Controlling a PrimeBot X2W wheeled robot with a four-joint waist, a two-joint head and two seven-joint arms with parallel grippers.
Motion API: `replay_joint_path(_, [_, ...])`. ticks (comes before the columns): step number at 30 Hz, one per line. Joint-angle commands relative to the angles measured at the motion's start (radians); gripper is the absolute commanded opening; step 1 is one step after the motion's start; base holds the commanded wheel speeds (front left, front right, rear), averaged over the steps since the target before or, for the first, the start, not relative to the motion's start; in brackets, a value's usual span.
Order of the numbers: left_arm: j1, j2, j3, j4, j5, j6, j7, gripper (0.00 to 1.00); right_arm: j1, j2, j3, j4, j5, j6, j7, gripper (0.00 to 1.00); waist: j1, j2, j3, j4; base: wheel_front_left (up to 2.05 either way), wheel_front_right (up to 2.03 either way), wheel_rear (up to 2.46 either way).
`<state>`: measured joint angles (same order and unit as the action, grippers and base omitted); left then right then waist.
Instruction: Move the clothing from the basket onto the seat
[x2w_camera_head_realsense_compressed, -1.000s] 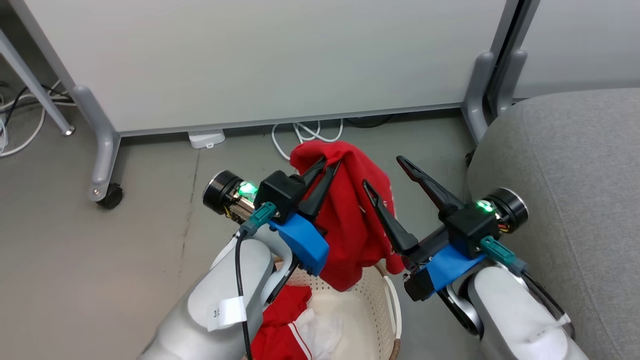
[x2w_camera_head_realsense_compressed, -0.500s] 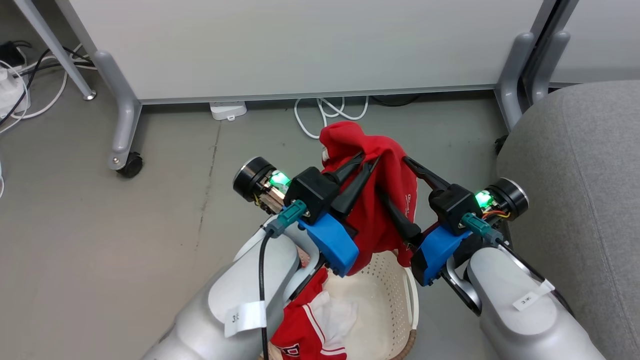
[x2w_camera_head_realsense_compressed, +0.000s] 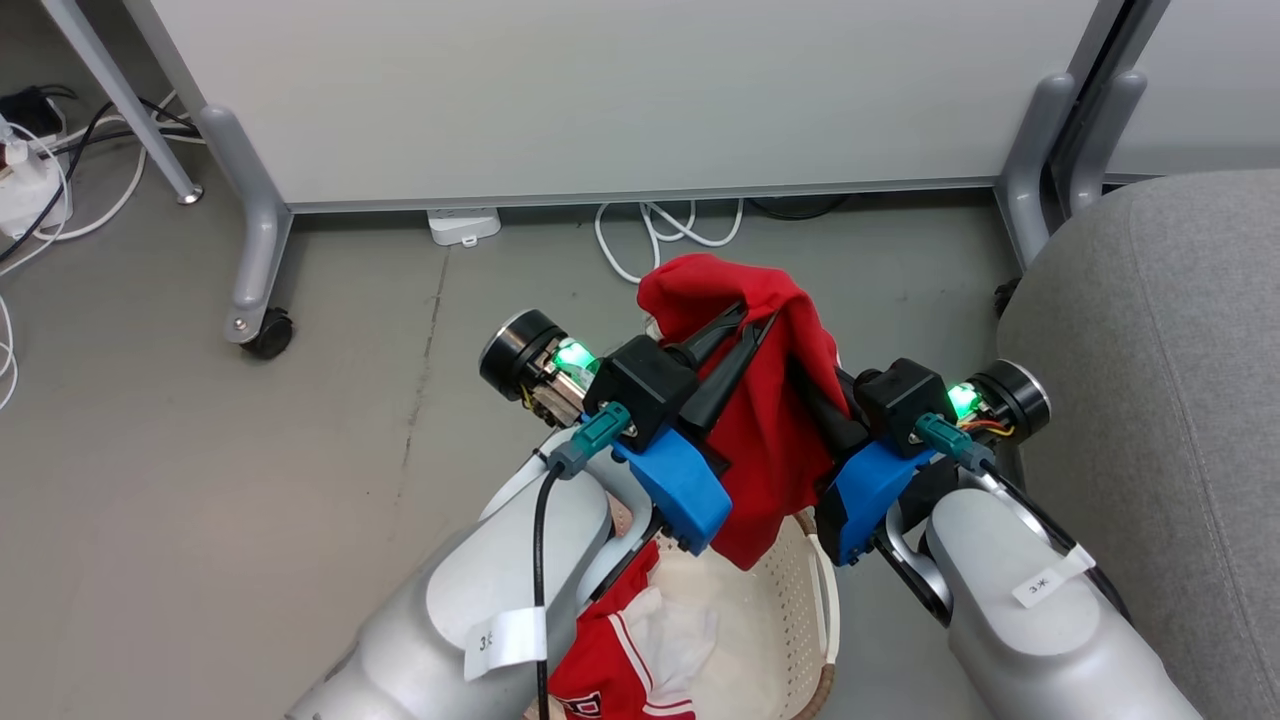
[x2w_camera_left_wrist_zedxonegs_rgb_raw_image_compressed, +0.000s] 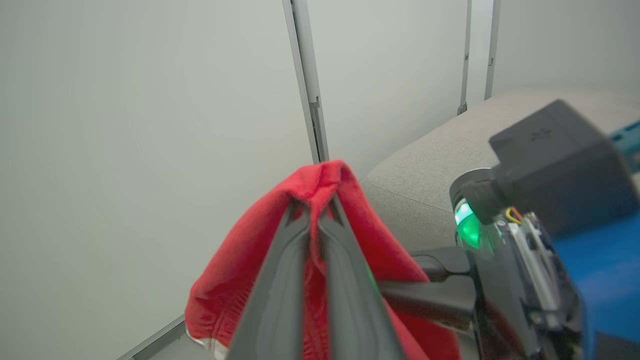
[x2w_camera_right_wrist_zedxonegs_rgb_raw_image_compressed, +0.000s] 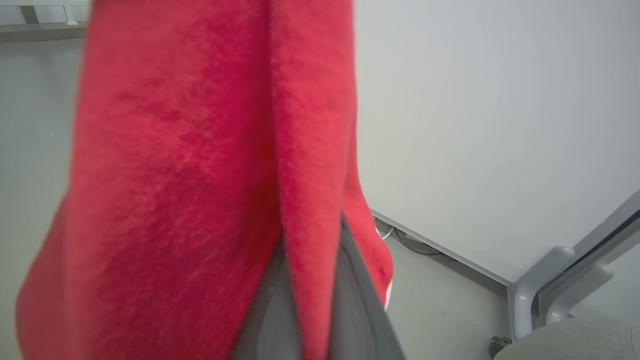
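Note:
A red piece of clothing (x2w_camera_head_realsense_compressed: 770, 440) hangs lifted above the basket (x2w_camera_head_realsense_compressed: 800, 600), held between both arms. My left gripper (x2w_camera_head_realsense_compressed: 758, 318) is shut on the garment's top fold, and the left wrist view shows its fingers (x2w_camera_left_wrist_zedxonegs_rgb_raw_image_compressed: 295, 260) pinching the clothing (x2w_camera_left_wrist_zedxonegs_rgb_raw_image_compressed: 235, 280). My right gripper (x2w_camera_head_realsense_compressed: 808, 385) is shut on the clothing's right side, with its fingers partly buried in the cloth. In the right wrist view the clothing (x2w_camera_right_wrist_zedxonegs_rgb_raw_image_compressed: 190, 175) runs between the right gripper (x2w_camera_right_wrist_zedxonegs_rgb_raw_image_compressed: 314, 230). More red and white clothing (x2w_camera_head_realsense_compressed: 625, 655) lies in the basket. The grey seat (x2w_camera_head_realsense_compressed: 1160, 380) stands to the right.
White partition panels (x2w_camera_head_realsense_compressed: 620, 90) on grey legs with a castor (x2w_camera_head_realsense_compressed: 268, 335) stand behind. White cables (x2w_camera_head_realsense_compressed: 660, 225) and a power strip (x2w_camera_head_realsense_compressed: 463, 225) lie on the floor below them. The left wrist view shows the right gripper's body (x2w_camera_left_wrist_zedxonegs_rgb_raw_image_compressed: 545, 165) close by.
My right gripper, wide open a second ago, has moved in to the garment and shut on it. The left grip is unchanged. The head camera has shifted.

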<state>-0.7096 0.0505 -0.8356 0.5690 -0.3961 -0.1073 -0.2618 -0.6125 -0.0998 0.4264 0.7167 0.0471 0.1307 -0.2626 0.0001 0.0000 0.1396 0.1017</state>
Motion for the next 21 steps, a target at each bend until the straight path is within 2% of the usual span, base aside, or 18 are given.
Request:
replay_joint_path(1, [-0.007, 0.000, 0.002, 0.004, 0.001, 0.005, -0.005, 0.00, 0.002, -0.001, -0.002, -0.005, 0.009, 0.000, -0.003, 0.00, -0.0001, 0.0000, -0.002, -0.004, 0.00, 0.00, 0.00])
replay_joint_path(12, [0.003, 0.000, 0.016, 0.016, 0.006, 0.010, -0.005, 0.00, 0.017, -0.005, -0.017, -0.026, 0.023, 0.000, -0.003, 0.00, -0.0001, 0.0000, -0.003, -0.013, 0.00, 0.00, 0.00])
replay_joint_path(13, [0.005, 0.000, 0.018, 0.016, 0.003, 0.012, -0.005, 0.93, 0.020, -0.005, -0.020, -0.027, 0.025, 0.000, -0.003, 0.00, -0.0001, 0.0000, -0.003, -0.014, 0.00, 0.00, 0.00])
replay_joint_path(14, [0.012, 0.000, 0.015, 0.024, -0.010, 0.009, -0.005, 1.00, 0.022, -0.006, -0.022, -0.028, 0.028, 0.000, -0.003, 0.00, -0.0001, 0.0000, -0.003, -0.014, 0.00, 0.00, 0.00])
replay_joint_path(21, [0.001, 0.000, 0.014, 0.034, -0.009, 0.013, -0.004, 1.00, 0.033, -0.012, -0.047, -0.045, 0.033, 0.000, -0.003, 0.00, -0.0001, 0.0000, 0.000, -0.020, 0.00, 0.00, 0.00])
